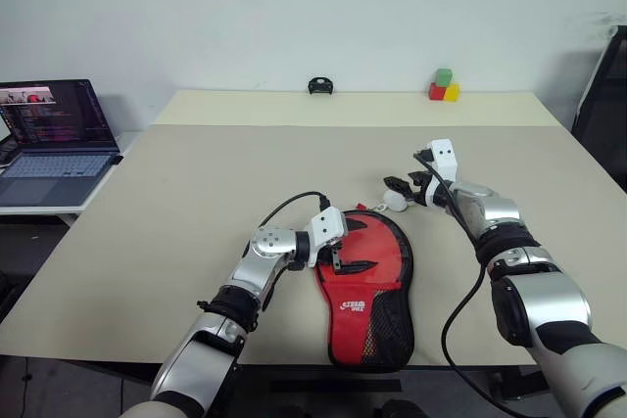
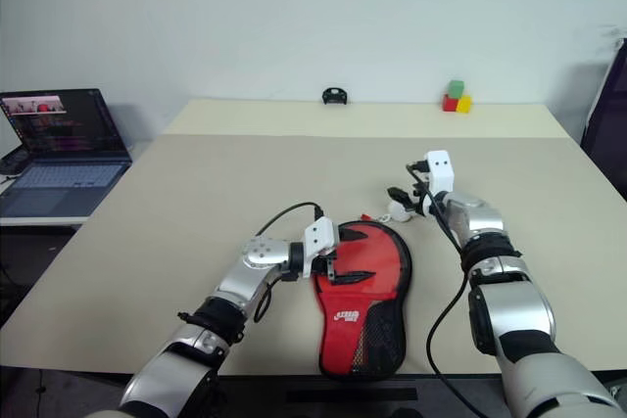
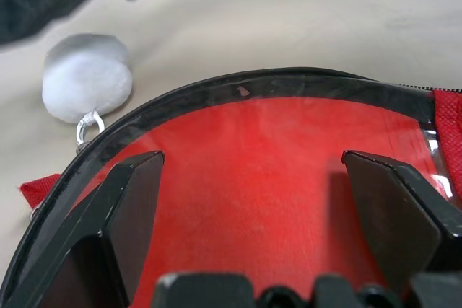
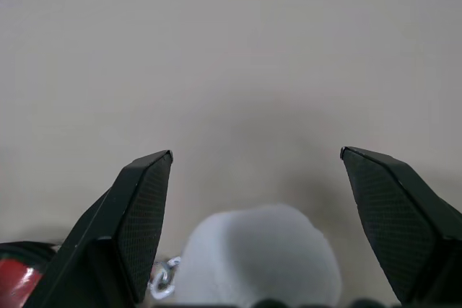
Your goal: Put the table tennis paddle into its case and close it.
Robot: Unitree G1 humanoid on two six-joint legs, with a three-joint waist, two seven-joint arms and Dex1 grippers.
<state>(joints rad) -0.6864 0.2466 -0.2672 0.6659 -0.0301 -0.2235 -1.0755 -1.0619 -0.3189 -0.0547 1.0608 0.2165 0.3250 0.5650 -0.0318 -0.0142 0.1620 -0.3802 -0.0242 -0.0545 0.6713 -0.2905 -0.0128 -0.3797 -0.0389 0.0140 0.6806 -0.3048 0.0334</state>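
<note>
One laptop [image 1: 54, 144] far left of case, off table [image 1: 196, 203]. Left gripper [image 1: 338, 259] over case top, fingers wide apart, empty. One case [image 1: 367, 291] at near table edge, red paddle face [image 3: 274, 178] inside. One white pom-pom [image 1: 394, 201] just beyond case, between right gripper [image 1: 404, 186] fingers, spread wide, not clamped. Three blocks [image 1: 444, 86] far back right.

A beige table [image 1: 196, 203] carries a red and black case [image 1: 367, 291] at its near edge, round end far and narrow mesh end near. Just beyond the case's far right edge lies a small white ball [image 1: 395, 201] on a metal ring. At the far edge, well apart from these, sit a small black object [image 1: 319, 86] near the middle and, to its right, a cluster of red, yellow and green blocks [image 1: 444, 86], the green on top.
</note>
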